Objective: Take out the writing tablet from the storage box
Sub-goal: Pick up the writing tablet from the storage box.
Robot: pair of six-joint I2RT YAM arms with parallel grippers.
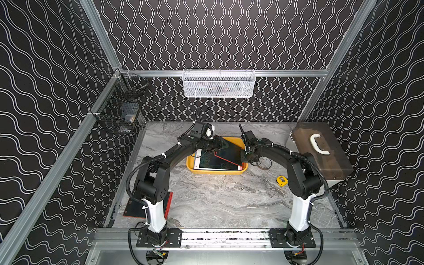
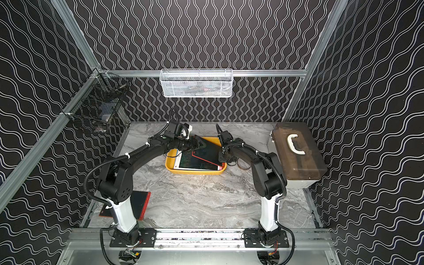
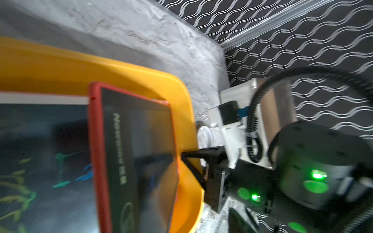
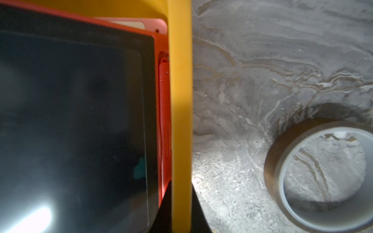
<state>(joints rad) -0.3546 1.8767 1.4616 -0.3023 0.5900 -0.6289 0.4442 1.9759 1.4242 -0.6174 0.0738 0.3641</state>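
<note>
Marble table [image 1: 229, 202]; right end effector [image 4: 181, 203] seemingly pinches storage box [image 1: 215, 171] rim

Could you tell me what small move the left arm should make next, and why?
Probably close the left pincer on the far corner of the red tablet. That tablet lies askew on top of the white-framed tablet in the yellow tray, the left pincer sits at that corner, and the right pincer grips the tray's rim, steadying it.
</note>
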